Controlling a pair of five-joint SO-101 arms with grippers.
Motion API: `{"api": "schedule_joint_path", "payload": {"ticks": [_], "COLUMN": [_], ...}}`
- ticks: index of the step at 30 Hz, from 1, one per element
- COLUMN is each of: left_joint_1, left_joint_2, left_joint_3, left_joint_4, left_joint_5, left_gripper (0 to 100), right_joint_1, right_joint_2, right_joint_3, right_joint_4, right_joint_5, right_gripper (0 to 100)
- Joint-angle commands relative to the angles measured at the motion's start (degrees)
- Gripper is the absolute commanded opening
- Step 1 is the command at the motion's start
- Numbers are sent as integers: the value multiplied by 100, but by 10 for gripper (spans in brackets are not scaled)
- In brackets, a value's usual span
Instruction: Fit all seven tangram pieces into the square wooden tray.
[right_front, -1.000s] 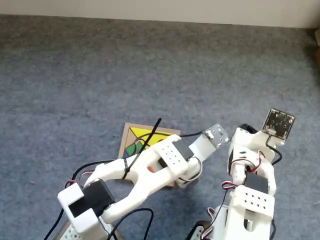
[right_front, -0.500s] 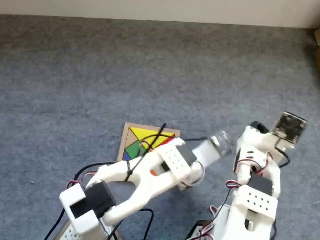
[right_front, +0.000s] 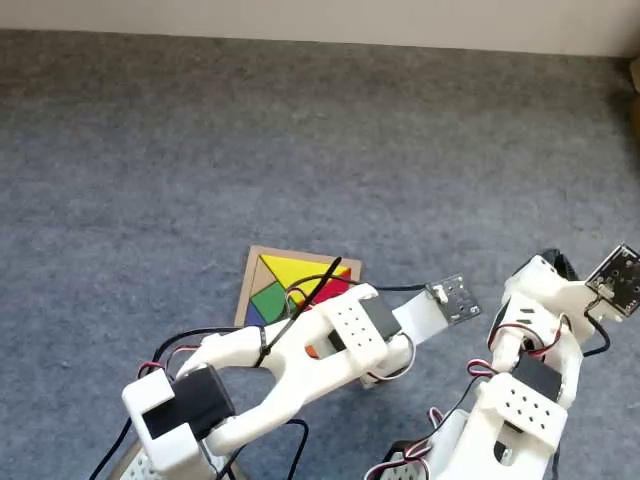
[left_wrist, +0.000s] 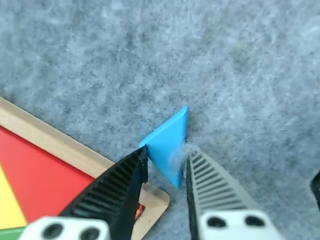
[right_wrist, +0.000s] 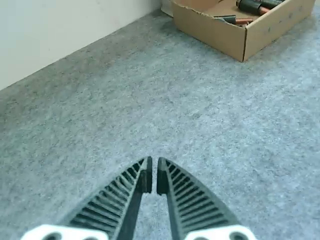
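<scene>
The left arm (right_front: 300, 360) and right arm (right_front: 520, 400) had white shells dotted with small holes, black servo blocks and loose black cables. The left end effector (left_wrist: 166, 155) paired a black ribbed finger (left_wrist: 117, 187) with a grey one; both on the right end effector (right_wrist: 150, 172) were dark.

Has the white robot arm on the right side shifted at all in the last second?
Yes. The white right arm has swung rightward in the high view, farther from the square wooden tray, which stayed put.
</scene>
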Motion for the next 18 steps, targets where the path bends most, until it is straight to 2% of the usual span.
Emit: {"api": "schedule_joint_path", "payload": {"ticks": [1,7,18], "left_joint_1": [84,31,-488], "left_joint_2": [-31,-321,-1956], "left_joint_3": [-189,-242,-207], "left_joint_4": [-9,88,1046], "left_joint_5": [-44,-53,-62], "left_gripper": [120,119,119], "right_joint_1": [75,75,75], "right_joint_2": [-154,-154,-154], "right_joint_3": [-84,-66,-57], "right_joint_4": [-136,-136,-136], "right_joint_5": [-44,-44,-44], "right_gripper": [34,34,34]}}
